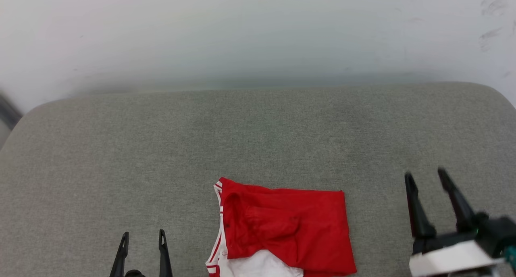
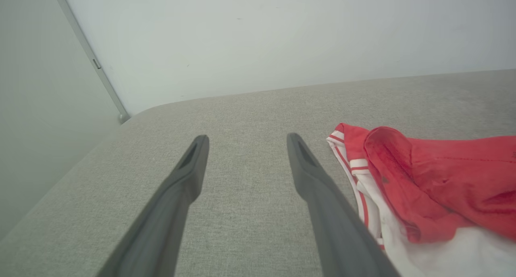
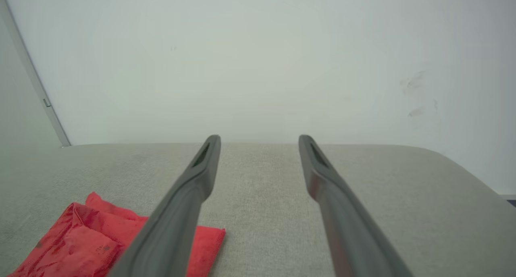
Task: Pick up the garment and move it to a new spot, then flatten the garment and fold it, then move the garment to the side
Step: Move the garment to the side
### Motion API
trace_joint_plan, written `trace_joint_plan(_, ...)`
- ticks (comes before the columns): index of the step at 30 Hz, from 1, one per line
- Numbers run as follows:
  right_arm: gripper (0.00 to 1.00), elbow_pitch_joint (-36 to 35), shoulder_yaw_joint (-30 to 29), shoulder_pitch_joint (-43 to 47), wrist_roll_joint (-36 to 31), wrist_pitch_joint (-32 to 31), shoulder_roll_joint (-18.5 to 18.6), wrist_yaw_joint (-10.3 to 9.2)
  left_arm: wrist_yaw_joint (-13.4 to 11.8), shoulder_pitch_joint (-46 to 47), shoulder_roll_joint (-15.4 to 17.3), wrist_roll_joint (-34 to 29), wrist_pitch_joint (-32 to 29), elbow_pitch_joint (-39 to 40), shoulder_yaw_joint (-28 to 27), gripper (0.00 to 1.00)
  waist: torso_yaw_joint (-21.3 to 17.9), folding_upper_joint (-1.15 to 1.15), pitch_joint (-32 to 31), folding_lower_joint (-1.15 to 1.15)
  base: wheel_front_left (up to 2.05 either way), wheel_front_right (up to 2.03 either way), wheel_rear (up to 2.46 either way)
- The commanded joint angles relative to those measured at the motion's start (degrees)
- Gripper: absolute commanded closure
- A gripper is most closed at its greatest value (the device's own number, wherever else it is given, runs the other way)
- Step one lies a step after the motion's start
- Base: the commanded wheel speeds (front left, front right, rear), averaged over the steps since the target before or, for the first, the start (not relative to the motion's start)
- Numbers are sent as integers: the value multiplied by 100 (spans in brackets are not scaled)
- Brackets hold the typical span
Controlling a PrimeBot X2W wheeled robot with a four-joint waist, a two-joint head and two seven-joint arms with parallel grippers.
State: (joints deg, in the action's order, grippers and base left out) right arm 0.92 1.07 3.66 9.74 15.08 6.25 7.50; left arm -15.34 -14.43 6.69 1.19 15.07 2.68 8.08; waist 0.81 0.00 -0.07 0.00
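On grey fabric surface, folded garment

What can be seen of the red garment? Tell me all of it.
The garment is red, thin, soft-looking cloth with a white part and red-striped white trim along its left edge. It lies folded into a rumpled, roughly rectangular bundle, flat on the grey fabric surface, low in the head view. Only that surface touches it; the open left gripper and open right gripper stand clear on either side.
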Motion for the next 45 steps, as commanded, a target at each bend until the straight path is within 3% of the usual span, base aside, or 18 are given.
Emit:
trace_joint_plan(1, 0, -68, 97, -275, 58, 9, 125, -2, 18, -20, -23, 2, 12, 12, -21, 0, -7, 0, 14, 0, 0, 0, 0)
trace_joint_plan(4, 0, -31, 423, -922, 267, -101, 549, -2, 49, 27, -36, -11, 12, -12, -23, 0, -9, 0, 55, 0, 0, 0, 0)
trace_joint_plan(6, 0, 26, 725, -1386, 504, -519, 868, -2, 59, 83, -47, -26, 12, -26, -20, 0, 3, 0, 101, 0, 0, 0, 0)
trace_joint_plan(9, 0, 197, 1287, -1953, 1194, -1828, 1377, -3, 80, 151, -59, -47, 12, -45, -19, 0, 31, 0, 159, 0, 0, 0, 0)
trace_joint_plan(14, 0, 472, 1895, -2560, 2981, -4378, 2088, -3, 107, 230, -77, -55, 12, -55, -22, 0, 68, 0, 254, 0, 0, 0, 0)
trace_joint_plan(17, 0, 743, 1983, -2633, 3909, -5432, 2314, -2, 124, 321, -80, -58, 12, -57, -14, 0, 125, 0, 355, 0, 0, 0, 0)
trace_joint_plan(20, 0, 989, 2027, -2549, 4560, -6090, 2412, -2, 151, 421, -91, -69, 12, -61, -3, 0, 196, 0, 489, 0, 0, 0, 0)
trace_joint_plan(29, 0, 1454, 2164, -2417, 5279, -6329, 2013, -2, 194, 784, -118, -102, 12, -83, 44, 0, 383, 0, 907, 0, 0, 0, 0)
trace_joint_plan(37, 0, 2040, 2552, -2590, 5289, -6060, 1491, -4, 271, 1075, -99, -113, 12, -135, 108, 0, 546, 0, 1266, 0, 0, 0, 0)
trace_joint_plan(41, 0, 2363, 3073, -2448, 5056, -6066, 1481, -9, 265, 1161, -113, -104, 12, -187, 121, 0, 645, 0, 1304, 0, 0, 0, 0)
trace_joint_plan(42, 73, 2391, 3152, -2461, 5024, -6003, 1486, -10, 257, 1167, -117, -94, 12, -192, 112, 0, 657, 0, 1298, 0, 0, 0, 0)
trace_joint_plan(43, 100, 2398, 3219, -2494, 4998, -5910, 1498, -10, 245, 1163, -119, -87, 12, -194, 98, 0, 661, 0, 1293, 0, 0, 0, 0)
trace_joint_plan(45, 100, 2402, 3276, -2565, 5054, -5772, 1542, -10, 236, 1133, -122, -79, 12, -208, 83, 0, 661, 0, 1258, 0, 0, 0, 0)
